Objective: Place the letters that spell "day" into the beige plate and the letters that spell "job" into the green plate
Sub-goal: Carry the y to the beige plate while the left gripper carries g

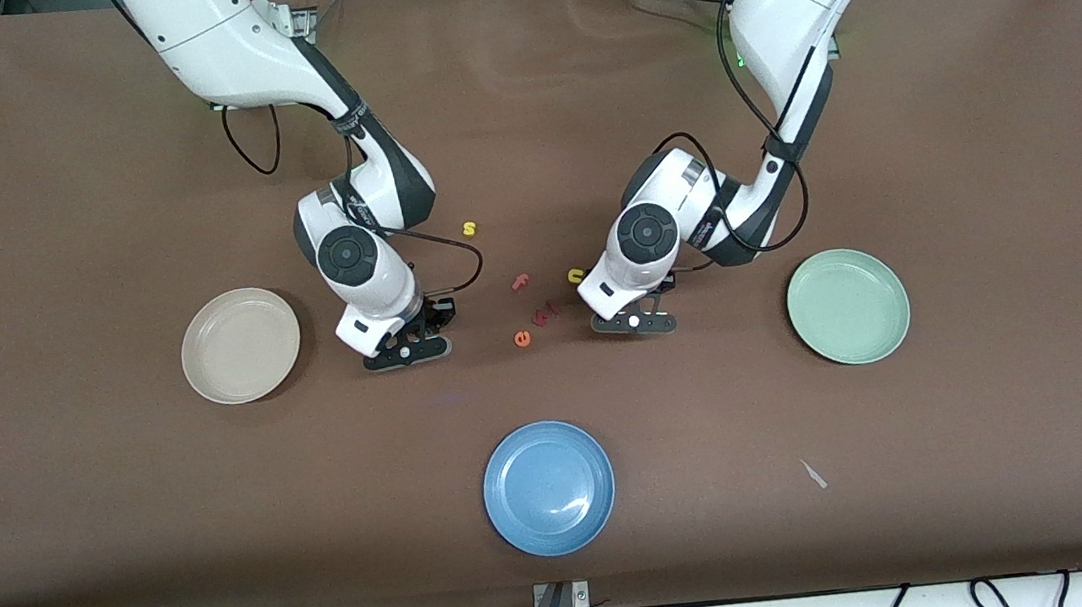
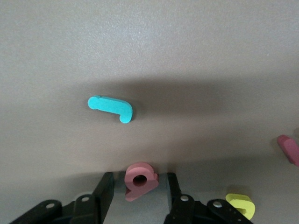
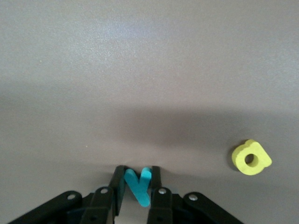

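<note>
While the right gripper (image 3: pixel 138 179) pressed down on the brown table (image 1: pixel 67 192) just beside the beige plate (image 1: pixel 241 345), its fingers (image 3: pixel 118 184) were clamped on the teal y (image 3: pixel 138 185), which stood upright between them in the right wrist view. Near it on the cloth lay the yellow a (image 3: pixel 251 157), flat and well clear of the fingers. Neither letter showed in the front view, where that gripper (image 1: pixel 408 350) covered the spot, and the beige plate held nothing.

Toward the left arm's end of the table, the left gripper (image 2: pixel 138 186) was also down at the cloth, its jaws partly apart and straddling the pinkish-red b (image 2: pixel 140 181). Small gaps showed on both sides of the letter, so the fingers (image 2: pixel 103 189) had not yet pinched it. The teal j (image 2: pixel 112 108) lay flat on the table a little way off from those fingertips. In the front view this gripper (image 1: pixel 635 322) sat between the middle cluster of letters and the green plate (image 1: pixel 847 305), which was likewise bare.

Between the two grippers lay the letters outside the task: a yellow s (image 1: pixel 469 229) farthest from the front camera, a pink f (image 1: pixel 520 283), a yellow u (image 1: pixel 575 275) close by the left gripper, and an orange-red e (image 1: pixel 523 339) nearest the camera. A blue plate (image 1: pixel 549 487) sat nearest of all, at the middle of the table.
</note>
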`<state>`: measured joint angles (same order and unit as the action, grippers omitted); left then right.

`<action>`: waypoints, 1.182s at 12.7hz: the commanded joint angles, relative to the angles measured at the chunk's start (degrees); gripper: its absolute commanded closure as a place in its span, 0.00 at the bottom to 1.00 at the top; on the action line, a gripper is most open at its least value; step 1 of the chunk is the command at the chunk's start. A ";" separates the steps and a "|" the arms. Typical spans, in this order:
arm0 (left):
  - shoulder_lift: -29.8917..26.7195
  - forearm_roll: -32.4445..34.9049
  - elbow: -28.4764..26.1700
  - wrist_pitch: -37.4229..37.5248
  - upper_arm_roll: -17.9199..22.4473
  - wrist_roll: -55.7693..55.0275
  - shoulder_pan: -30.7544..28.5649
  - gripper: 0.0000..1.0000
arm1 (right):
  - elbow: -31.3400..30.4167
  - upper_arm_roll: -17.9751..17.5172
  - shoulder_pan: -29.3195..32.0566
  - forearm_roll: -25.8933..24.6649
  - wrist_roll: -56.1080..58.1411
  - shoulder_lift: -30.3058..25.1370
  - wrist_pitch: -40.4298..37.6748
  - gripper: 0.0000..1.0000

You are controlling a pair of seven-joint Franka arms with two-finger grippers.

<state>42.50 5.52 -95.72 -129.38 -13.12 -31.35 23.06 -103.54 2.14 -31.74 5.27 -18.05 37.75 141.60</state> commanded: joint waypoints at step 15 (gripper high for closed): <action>-11.12 1.42 0.35 15.73 0.20 10.49 -9.52 0.90 | -2.01 18.85 0.98 -0.44 15.74 -7.61 -21.63 0.94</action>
<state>33.35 5.53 -94.29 -115.55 -12.68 -25.30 15.84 -102.12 18.88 -30.45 5.08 -4.96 31.69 118.82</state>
